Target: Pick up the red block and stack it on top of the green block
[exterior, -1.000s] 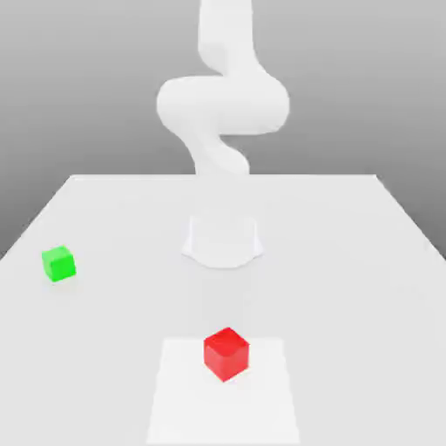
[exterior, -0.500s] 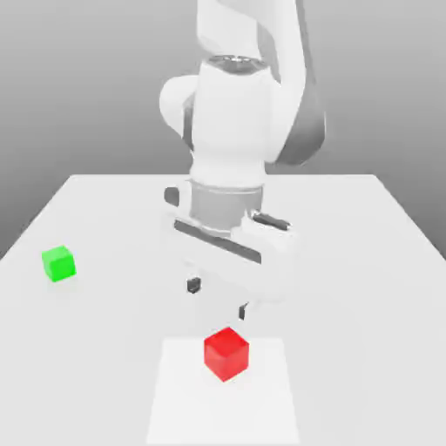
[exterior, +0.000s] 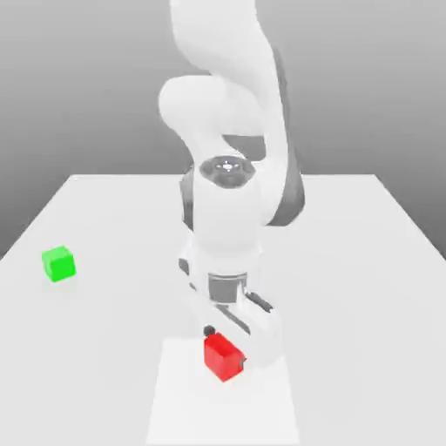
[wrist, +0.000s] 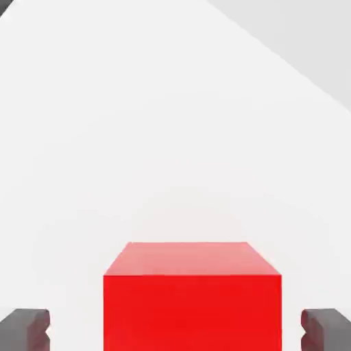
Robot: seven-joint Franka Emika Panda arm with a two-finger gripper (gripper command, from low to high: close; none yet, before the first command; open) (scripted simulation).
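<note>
White arm (exterior: pixel 228 218) bent low, pincer (exterior: pixel 226 344) pointing down, fingers (wrist: pixel 25 328) apart

red block (exterior: pixel 223 357) between the fingers (wrist: pixel 26 328), green block (exterior: pixel 58 263) well apart toward the exterior view's left

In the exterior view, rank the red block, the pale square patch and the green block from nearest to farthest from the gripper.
1. red block, between the gripper's fingers.
2. pale square patch, under the red block.
3. green block, far toward the exterior view's left.
</note>
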